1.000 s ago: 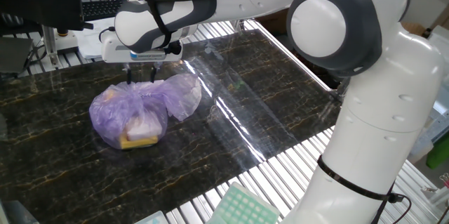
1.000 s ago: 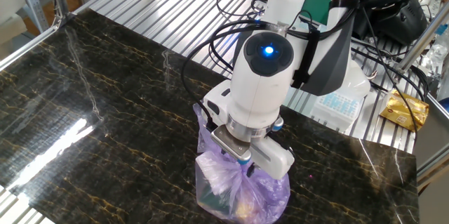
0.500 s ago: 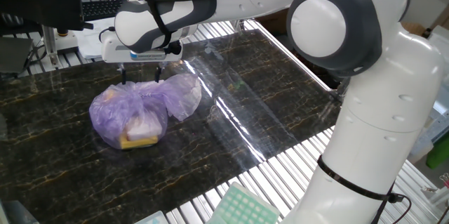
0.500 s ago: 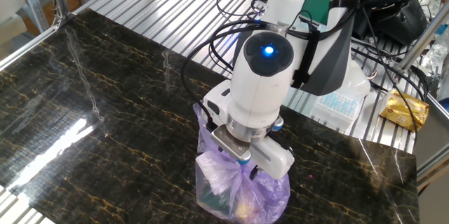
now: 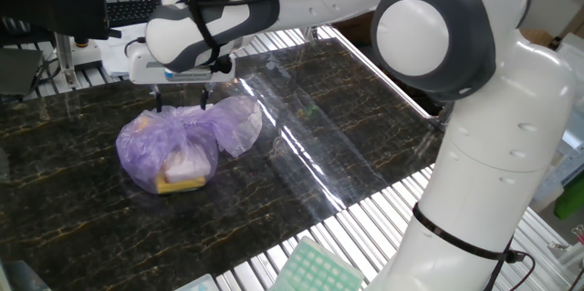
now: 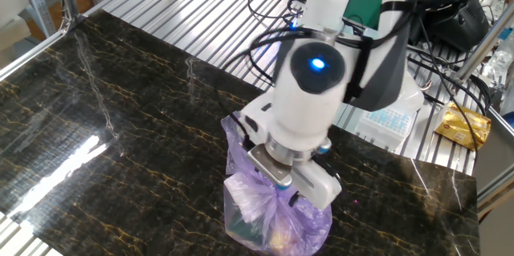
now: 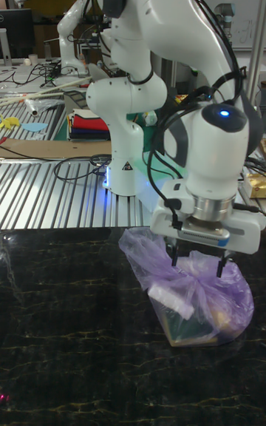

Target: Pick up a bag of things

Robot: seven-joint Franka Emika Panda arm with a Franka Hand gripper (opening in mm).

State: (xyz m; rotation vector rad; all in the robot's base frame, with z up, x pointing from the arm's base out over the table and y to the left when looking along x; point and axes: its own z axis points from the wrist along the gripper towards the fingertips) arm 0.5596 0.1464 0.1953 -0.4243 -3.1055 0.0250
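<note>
Purple and wrinkly, the bag (image 5: 178, 148) sits on the dark marble table (image 5: 301, 154), a yellow block (image 5: 179, 182) showing through its near side. Just above its bunched top hangs the gripper (image 7: 197, 266), fingers (image 7: 174, 255) spread apart, holding nothing.

Bright overhead light throws white glare streaks across the glossy dark table (image 5: 301, 136), shadows stay soft, and the background looks perhaps slightly blurred.
</note>
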